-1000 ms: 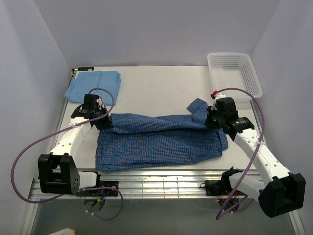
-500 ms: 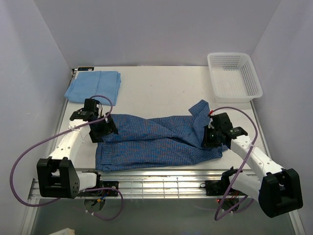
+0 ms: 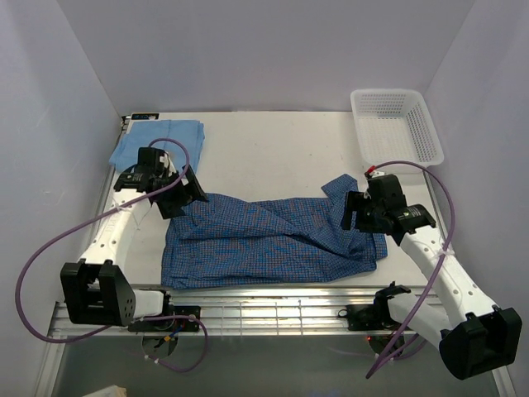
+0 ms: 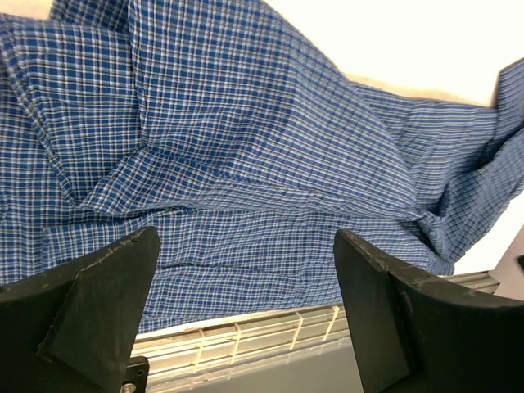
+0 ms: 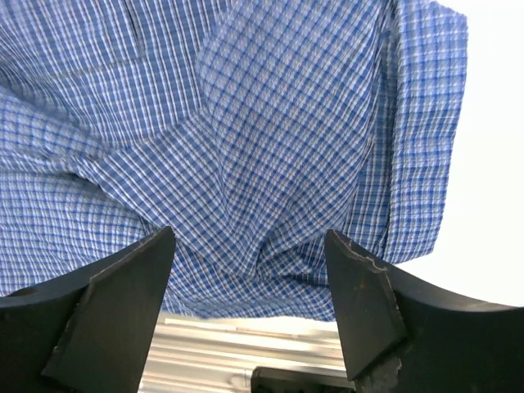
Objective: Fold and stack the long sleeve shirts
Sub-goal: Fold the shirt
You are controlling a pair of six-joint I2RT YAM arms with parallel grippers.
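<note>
I'm watching the dark blue checked shirt (image 3: 273,240) lying rumpled, folded lengthwise, on the table's (image 3: 273,149) near half. The plain light blue shirt (image 3: 157,145) is sitting folded far left, a white mesh basket (image 3: 395,128) far right. The left gripper (image 4: 246,241) and right gripper (image 5: 247,237), clamped a second ago, are hovering released, fingers spread.

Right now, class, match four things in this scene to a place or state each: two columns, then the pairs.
1 checked shirt
2 light blue shirt
3 mesh basket
4 left fingers

A far right corner
B folded, far left
C wide apart, holding nothing
D spread across the middle

Pairs: 1-D, 2-B, 3-A, 4-C
</note>
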